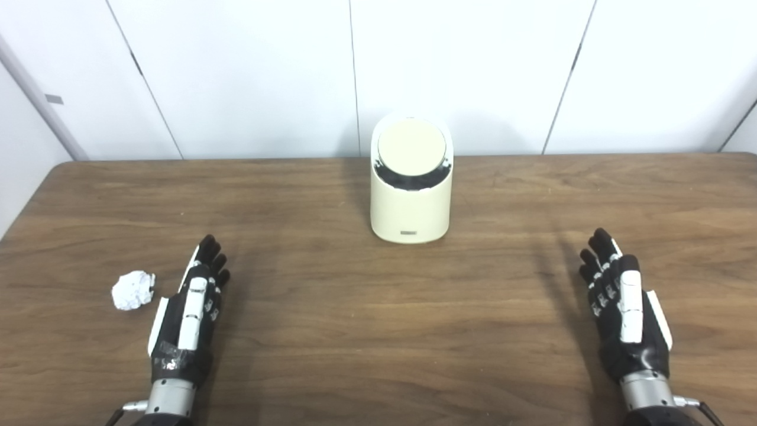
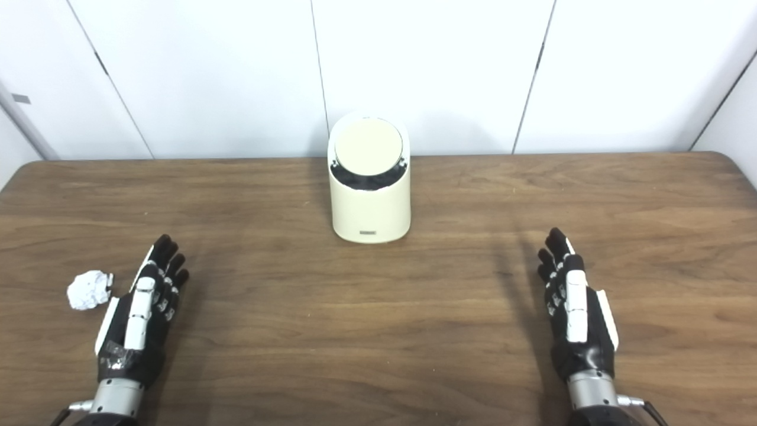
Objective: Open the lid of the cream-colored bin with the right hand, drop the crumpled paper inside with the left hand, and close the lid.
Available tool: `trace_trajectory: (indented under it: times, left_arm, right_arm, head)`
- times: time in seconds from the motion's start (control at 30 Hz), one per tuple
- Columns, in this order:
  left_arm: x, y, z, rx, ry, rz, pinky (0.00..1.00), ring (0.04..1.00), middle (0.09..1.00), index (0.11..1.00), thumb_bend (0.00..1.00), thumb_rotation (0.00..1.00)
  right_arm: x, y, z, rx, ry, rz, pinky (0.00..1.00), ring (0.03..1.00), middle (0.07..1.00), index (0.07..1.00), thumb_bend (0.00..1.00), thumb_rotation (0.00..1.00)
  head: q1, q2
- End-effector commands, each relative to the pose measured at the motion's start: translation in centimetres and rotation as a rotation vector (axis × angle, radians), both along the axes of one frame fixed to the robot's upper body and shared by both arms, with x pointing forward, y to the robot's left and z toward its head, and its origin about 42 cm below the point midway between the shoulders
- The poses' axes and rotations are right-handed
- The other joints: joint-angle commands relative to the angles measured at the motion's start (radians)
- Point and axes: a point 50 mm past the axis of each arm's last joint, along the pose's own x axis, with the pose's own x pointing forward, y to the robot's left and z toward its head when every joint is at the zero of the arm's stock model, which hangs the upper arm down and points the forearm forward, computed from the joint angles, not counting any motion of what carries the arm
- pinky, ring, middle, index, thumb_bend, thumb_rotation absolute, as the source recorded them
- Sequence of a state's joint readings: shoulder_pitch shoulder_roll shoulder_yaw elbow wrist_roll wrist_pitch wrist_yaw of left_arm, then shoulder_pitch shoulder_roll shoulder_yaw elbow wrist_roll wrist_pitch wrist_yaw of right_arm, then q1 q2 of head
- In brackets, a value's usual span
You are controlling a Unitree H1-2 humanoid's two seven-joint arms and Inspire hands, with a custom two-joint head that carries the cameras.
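A cream-colored bin [image 1: 411, 204] stands at the middle back of the wooden table [image 1: 378, 331]. Its round lid [image 1: 411, 146] sits tilted toward me, with a dark gap along the lower rim. A ball of white crumpled paper [image 1: 133, 290] lies on the table at the front left. My left hand [image 1: 189, 313] rests just to the right of the paper, open, fingers stretched forward, not touching it. At the front right my right hand [image 1: 624, 307] is open too, well apart from the bin and holding nothing.
White wall panels [image 1: 254, 71] rise behind the table's far edge, close behind the bin. Bare wood lies between the hands and in front of the bin. The table's rounded corners show at the far left and far right.
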State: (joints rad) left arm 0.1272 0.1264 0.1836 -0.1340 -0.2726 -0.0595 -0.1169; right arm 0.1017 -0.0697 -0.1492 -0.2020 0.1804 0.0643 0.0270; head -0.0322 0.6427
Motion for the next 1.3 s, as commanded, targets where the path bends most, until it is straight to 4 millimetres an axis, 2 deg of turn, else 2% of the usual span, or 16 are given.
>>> trace_trajectory:
  times: [0.0, 0.1, 0.5, 0.67, 0.87, 1.03, 1.13, 1.27]
  left_arm:
    - [0.5, -0.2, 0.8, 0.009, -0.054, -0.004, 1.00, 1.000, 1.000, 1.000, 0.43, 0.82]
    - [0.4, -0.2, 0.8, 0.005, -0.053, -0.003, 1.00, 1.000, 1.000, 0.998, 0.45, 0.80]
    - [0.4, -0.3, 0.6, -0.002, -0.050, -0.002, 1.00, 1.000, 1.000, 1.000, 0.43, 0.80]
    - [0.3, -0.4, 0.6, 0.002, -0.045, 0.001, 1.00, 1.000, 1.000, 1.000, 0.45, 0.79]
    - [0.0, -0.5, 0.7, -0.007, -0.043, 0.003, 1.00, 1.000, 1.000, 1.000, 0.44, 0.76]
    - [-0.1, -0.5, 0.5, 0.002, -0.043, 0.003, 1.00, 1.000, 1.000, 1.000, 0.44, 0.75]
    - [-0.2, -0.6, 0.4, 0.004, -0.035, 0.000, 1.00, 1.000, 1.000, 1.000, 0.46, 0.74]
    - [-0.2, -0.8, 0.3, 0.005, -0.032, 0.000, 1.00, 1.000, 1.000, 1.000, 0.45, 0.75]
  right_arm:
    - [0.2, 0.3, 0.9, -0.001, -0.046, 0.003, 1.00, 0.960, 0.975, 0.940, 0.46, 1.00]
    - [0.2, 0.2, 0.9, -0.005, -0.047, 0.003, 1.00, 0.960, 0.974, 0.941, 0.45, 1.00]
    - [0.4, 0.2, 1.1, -0.007, -0.047, -0.002, 1.00, 0.961, 0.978, 0.950, 0.46, 1.00]
    - [0.9, 0.3, 1.6, -0.021, -0.057, 0.011, 1.00, 0.977, 0.994, 0.964, 0.43, 0.89]
    - [2.2, 0.5, 2.9, 0.002, -0.092, 0.038, 1.00, 0.993, 0.999, 0.984, 0.45, 0.81]
    - [4.0, 0.8, 4.5, -0.020, -0.132, 0.054, 1.00, 0.979, 0.978, 0.959, 0.47, 0.77]
    - [5.1, 0.9, 5.3, -0.054, -0.146, 0.069, 1.00, 0.970, 0.979, 0.959, 0.49, 0.80]
    - [6.3, 1.2, 6.6, -0.107, -0.158, 0.090, 1.00, 0.961, 0.975, 0.953, 0.57, 0.80]
  head:
    - [0.001, 0.001]
    - [0.001, 0.001]
    - [0.003, -0.008]
    - [0.003, -0.022]
    - [0.001, -0.046]
    - [-0.003, -0.060]
    - [-0.005, -0.065]
    - [-0.001, -0.069]
